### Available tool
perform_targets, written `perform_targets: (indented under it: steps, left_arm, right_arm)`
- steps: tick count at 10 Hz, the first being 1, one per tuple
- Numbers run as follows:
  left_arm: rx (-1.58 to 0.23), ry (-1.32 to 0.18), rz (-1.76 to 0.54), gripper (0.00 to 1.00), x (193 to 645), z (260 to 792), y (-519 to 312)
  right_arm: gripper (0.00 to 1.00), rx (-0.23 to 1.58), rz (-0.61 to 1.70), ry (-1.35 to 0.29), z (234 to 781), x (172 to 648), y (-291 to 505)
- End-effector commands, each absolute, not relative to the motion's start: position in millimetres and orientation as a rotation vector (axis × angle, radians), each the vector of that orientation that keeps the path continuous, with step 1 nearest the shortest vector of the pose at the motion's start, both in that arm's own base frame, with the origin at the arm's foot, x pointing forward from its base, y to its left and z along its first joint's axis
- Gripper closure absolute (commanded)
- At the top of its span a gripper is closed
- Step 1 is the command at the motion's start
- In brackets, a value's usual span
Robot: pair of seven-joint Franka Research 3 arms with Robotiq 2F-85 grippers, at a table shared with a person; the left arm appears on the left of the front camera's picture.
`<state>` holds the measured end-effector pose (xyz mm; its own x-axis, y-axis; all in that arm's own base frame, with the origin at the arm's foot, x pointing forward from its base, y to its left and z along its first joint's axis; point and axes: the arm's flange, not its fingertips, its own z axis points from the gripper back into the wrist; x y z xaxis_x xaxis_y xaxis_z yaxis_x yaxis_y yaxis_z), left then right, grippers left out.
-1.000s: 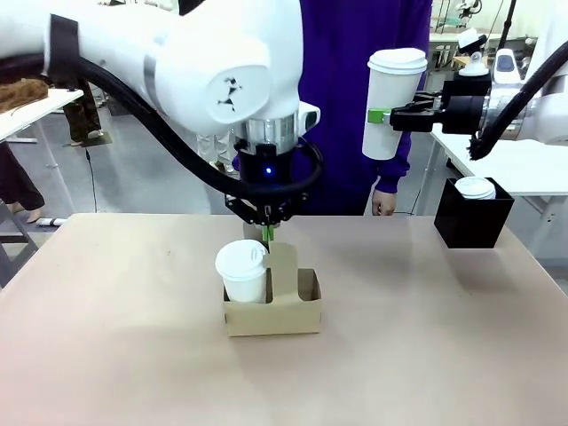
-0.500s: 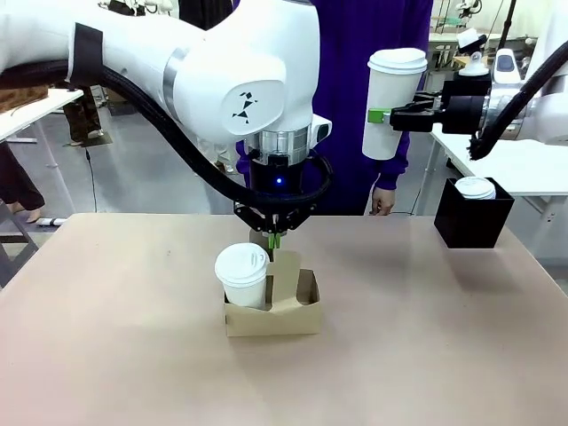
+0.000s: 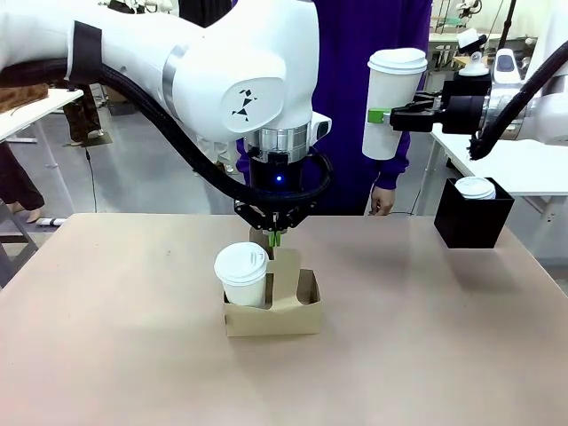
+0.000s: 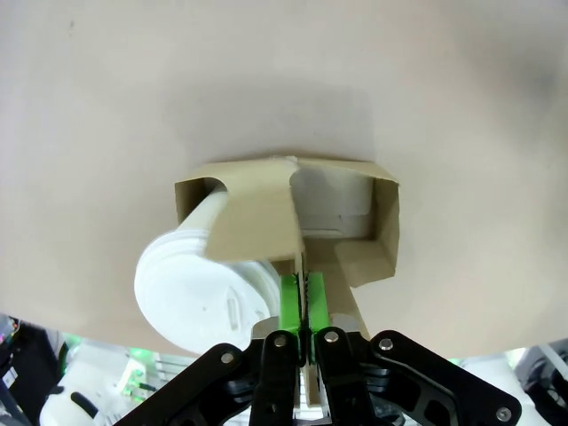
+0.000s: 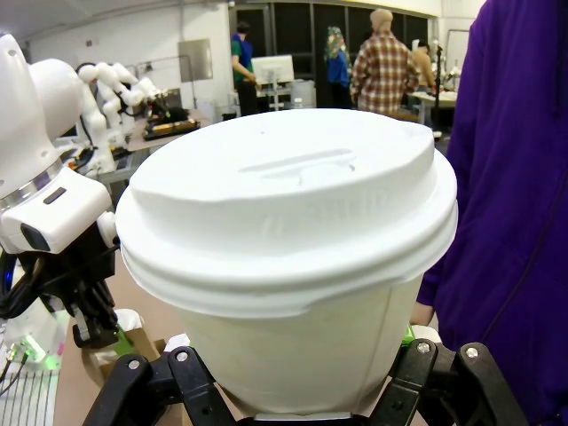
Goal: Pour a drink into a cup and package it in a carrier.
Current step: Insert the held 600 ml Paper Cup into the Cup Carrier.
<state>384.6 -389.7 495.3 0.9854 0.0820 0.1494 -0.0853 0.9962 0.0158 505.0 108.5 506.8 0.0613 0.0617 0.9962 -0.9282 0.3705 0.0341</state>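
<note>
At a shared worktop (image 3: pixel 426 337), the robot's left end effector (image 3: pixel 274 238) points straight down over a brown cardboard carrier (image 3: pixel 271 318) near the middle. Its green pads (image 4: pixel 289 302) are drawn close together on the upright centre handle, with the card pinched between them. A lidded white cup (image 3: pixel 241 271) stands in the carrier's left well, leaning slightly against the handle; the right well holds nothing. High on the right, the right end effector (image 3: pixel 383 115) is clamped around a second lidded cup (image 3: pixel 390 98), held upright in the air, well above the worktop. Behind it stands a person in a purple top (image 3: pixel 364 35). At the far right edge of the worktop, a black box (image 3: pixel 473 222) holds a third cup (image 3: pixel 476 187), with its white lid showing above the rim.
</note>
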Motion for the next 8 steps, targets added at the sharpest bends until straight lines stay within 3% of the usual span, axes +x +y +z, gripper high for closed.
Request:
perform_targets:
  steps: [1, 2, 5, 6, 8]
  left_arm:
    - [0.033, -0.145, 0.047, 0.39, 385.9, 498.1, -385.5]
    - [0.019, -0.152, 0.021, 0.01, 384.1, 509.3, -381.0]
    - [-0.084, -0.086, -0.143, 0.00, 379.0, 543.2, -342.7]
    - [-0.148, -0.056, -0.218, 0.04, 378.9, 551.4, -325.1]
    - [-0.180, -0.080, -0.406, 0.00, 384.8, 557.3, -282.7]
  right_arm:
    - [0.19, 0.900, 0.944, -1.292, 509.7, 504.7, 109.9]
    - [0.19, 0.900, 0.944, -1.292, 509.7, 504.7, 109.9]
    - [0.19, 0.982, 0.990, -1.232, 481.4, 523.3, 108.1]
    - [0.19, 1.001, 1.001, -1.198, 467.3, 521.5, 114.7]
    - [0.19, 1.106, 1.155, -1.134, 431.4, 512.2, 133.9]
